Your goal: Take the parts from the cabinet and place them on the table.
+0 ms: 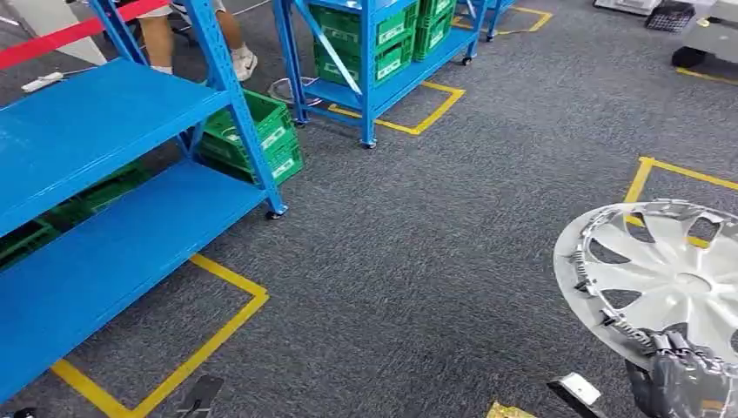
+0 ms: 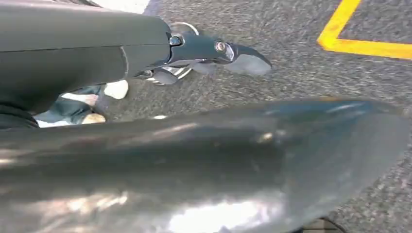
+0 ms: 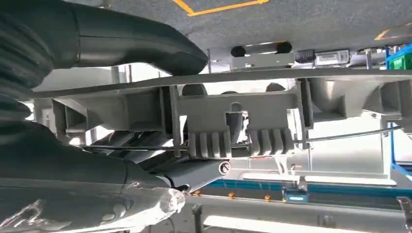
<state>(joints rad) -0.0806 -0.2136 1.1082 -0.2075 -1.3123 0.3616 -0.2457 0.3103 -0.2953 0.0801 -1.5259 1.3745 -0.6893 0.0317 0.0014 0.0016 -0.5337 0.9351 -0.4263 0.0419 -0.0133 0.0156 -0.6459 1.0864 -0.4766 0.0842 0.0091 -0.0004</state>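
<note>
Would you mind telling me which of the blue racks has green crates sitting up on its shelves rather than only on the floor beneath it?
The farther blue rack, top centre in the head view: green crates stand stacked on its shelves. The near rack at the left has bare shelves, with its crates on the floor underneath.

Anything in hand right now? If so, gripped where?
The right hand holds the silver wheel cover by its rim, at the near edge. The left hand holds nothing visible.

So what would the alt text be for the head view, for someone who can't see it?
The robot's right hand holds a silver wheel cover by its rim at the lower right, above grey carpet marked with yellow tape. At left stands a blue shelf rack, with green crates behind it and a person's legs beyond.
</note>
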